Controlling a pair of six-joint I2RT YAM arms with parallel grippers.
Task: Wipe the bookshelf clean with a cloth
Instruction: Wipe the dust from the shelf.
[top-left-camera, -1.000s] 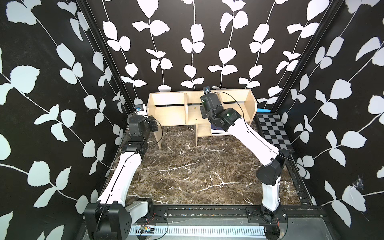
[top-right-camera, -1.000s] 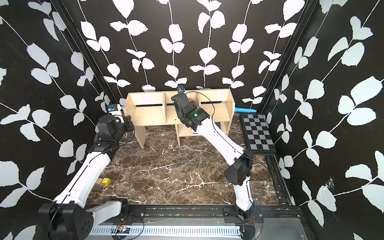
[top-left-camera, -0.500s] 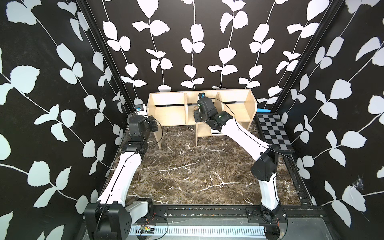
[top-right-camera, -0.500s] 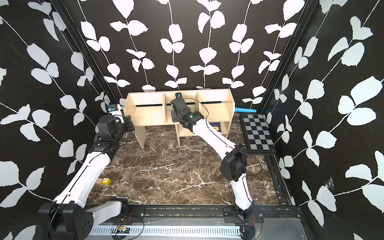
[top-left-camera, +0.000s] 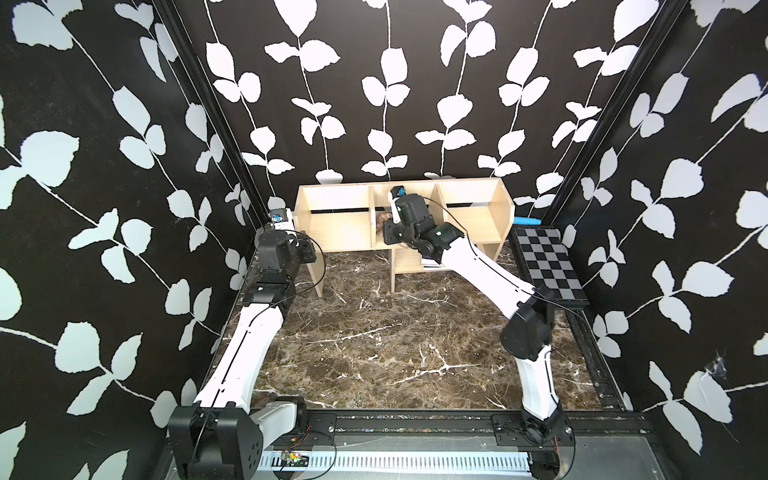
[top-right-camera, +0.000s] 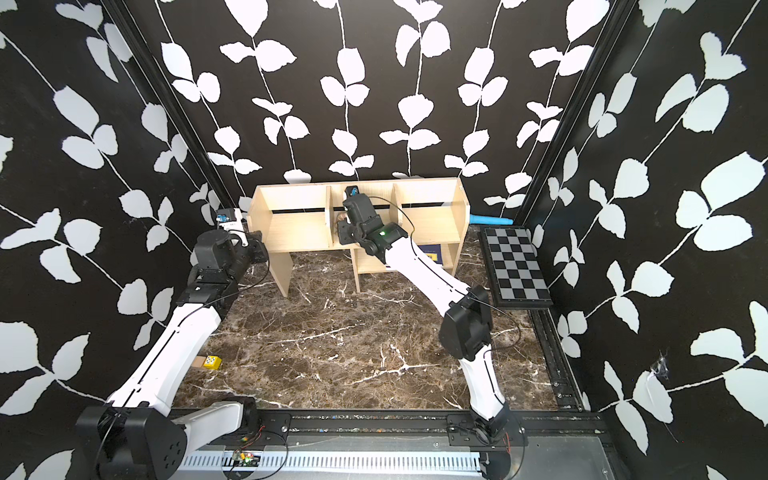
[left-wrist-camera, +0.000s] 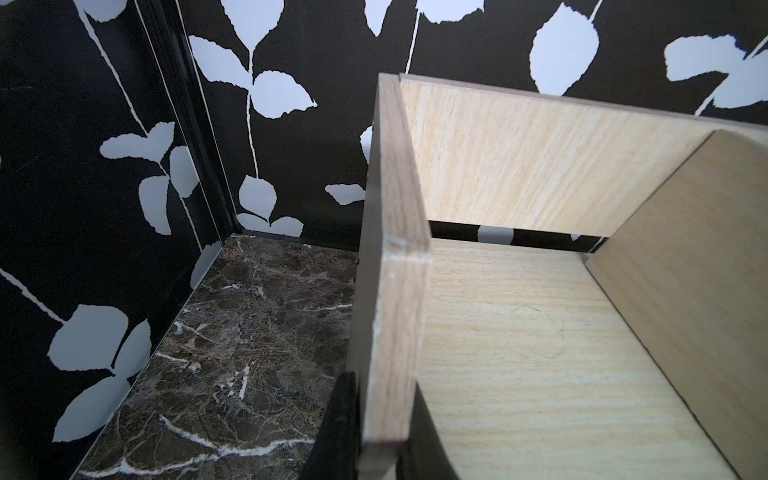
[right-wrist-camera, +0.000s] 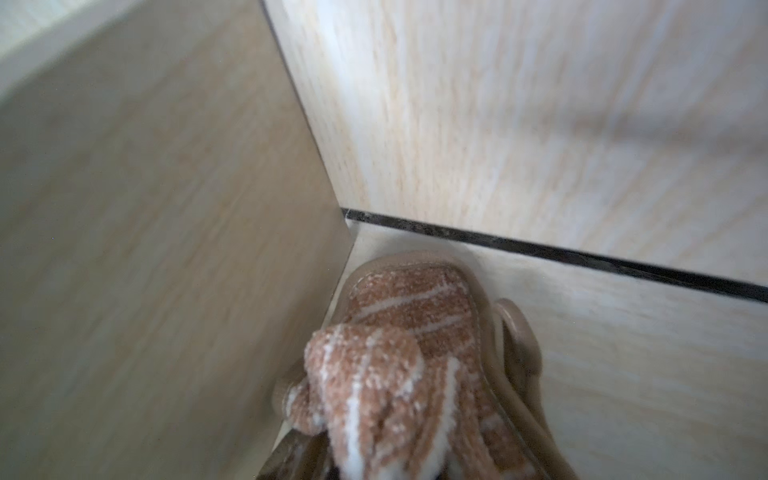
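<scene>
The right gripper (right-wrist-camera: 365, 469) pinches the bunched cloth (right-wrist-camera: 395, 365), which lies just ahead of it, tucked into the back corner of the middle compartment of the bookshelf (top-left-camera: 340, 199). The left gripper (left-wrist-camera: 382, 449) clamps the bookshelf's end panel. Below the right gripper, the lower compartment holds a book (top-right-camera: 430, 252).

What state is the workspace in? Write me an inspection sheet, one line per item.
Surface: brown marble tabletop with white veins.
Job's things: bookshelf at the back. The cloth is bunched in its middle compartment, against the left divider.
Clutter: chequered board; blue book on the lower shelf; light blue tube behind the board; yellow block.
Grippers: left gripper shut on the bookshelf's end panel; right gripper shut on the cloth.
Cables: black cables loop off both wrists; no snag seen.
Surroundings: black leaf-print walls.
</scene>
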